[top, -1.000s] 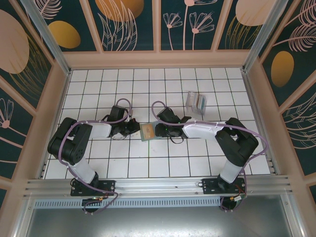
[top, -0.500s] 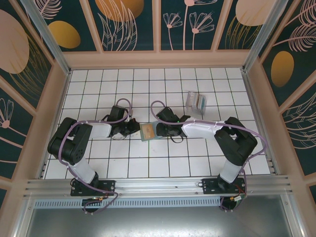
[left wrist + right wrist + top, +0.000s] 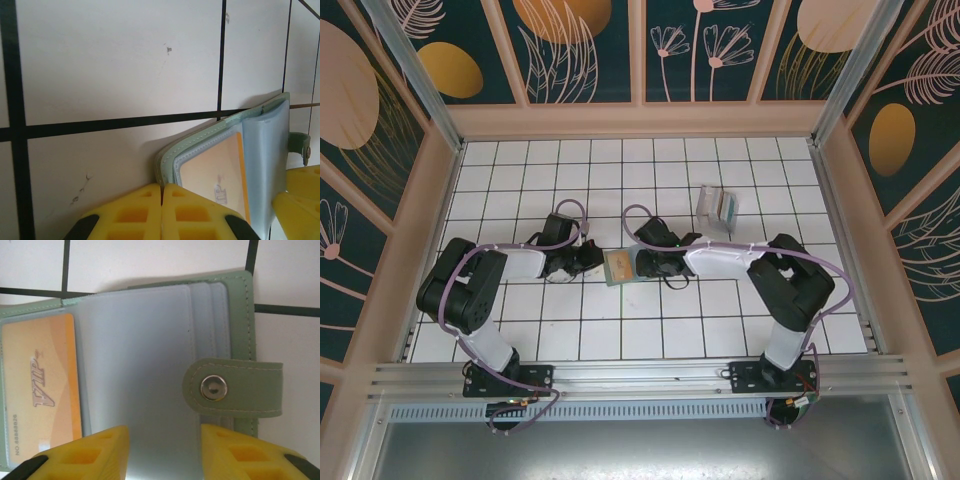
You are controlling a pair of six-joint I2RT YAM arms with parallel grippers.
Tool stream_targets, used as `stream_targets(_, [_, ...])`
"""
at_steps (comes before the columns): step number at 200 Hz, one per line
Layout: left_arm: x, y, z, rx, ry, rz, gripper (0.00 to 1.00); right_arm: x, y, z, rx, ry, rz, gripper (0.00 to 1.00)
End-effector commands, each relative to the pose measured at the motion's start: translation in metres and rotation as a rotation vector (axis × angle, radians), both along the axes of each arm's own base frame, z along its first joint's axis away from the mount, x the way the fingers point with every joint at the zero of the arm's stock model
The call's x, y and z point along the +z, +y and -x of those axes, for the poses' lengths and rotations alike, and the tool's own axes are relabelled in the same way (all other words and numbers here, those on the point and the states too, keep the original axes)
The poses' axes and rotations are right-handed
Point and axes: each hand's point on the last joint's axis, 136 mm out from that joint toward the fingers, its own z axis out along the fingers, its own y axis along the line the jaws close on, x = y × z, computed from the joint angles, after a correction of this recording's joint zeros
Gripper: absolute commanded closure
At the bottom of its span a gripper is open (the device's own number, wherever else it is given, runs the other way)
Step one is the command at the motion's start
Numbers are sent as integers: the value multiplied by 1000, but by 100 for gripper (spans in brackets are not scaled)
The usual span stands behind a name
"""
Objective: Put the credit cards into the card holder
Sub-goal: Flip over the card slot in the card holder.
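The sage-green card holder [image 3: 618,267] lies open on the tiles between my two grippers. A tan-orange credit card [image 3: 42,400] sits in a clear sleeve on its left side, and it also shows in the left wrist view as the orange card [image 3: 215,175]. My left gripper [image 3: 161,187] is shut on the holder's green cover edge [image 3: 172,162]. My right gripper [image 3: 164,432] hangs over the holder's clear sleeves [image 3: 135,355], jaws apart, with nothing gripped. The snap strap [image 3: 232,387] lies just beyond its right finger.
A small clear plastic stand [image 3: 718,207] with greyish-teal contents stands on the tiles behind the right arm. Wooden walls ring the white tiled floor [image 3: 660,330].
The right arm has shifted slightly to the left toward the holder and its jaws have narrowed a little. The left arm and the holder have stayed put.
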Motion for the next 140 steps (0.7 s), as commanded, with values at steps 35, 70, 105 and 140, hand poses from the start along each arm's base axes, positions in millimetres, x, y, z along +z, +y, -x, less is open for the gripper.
stream_targets(35, [-27, 4, 18, -4, 96, -50, 92, 2, 14, -1, 35, 1, -30, 59])
stream_targets(70, [-27, 4, 18, -5, 97, -48, 92, 15, 27, 2, 80, -24, -114, 58])
stream_targets(105, [-27, 4, 19, -3, 97, -47, 92, 22, 32, 1, 93, -41, -129, 55])
stream_targets(140, [-26, 4, 18, -2, 94, -47, 92, 25, 33, 1, 96, -50, -142, 55])
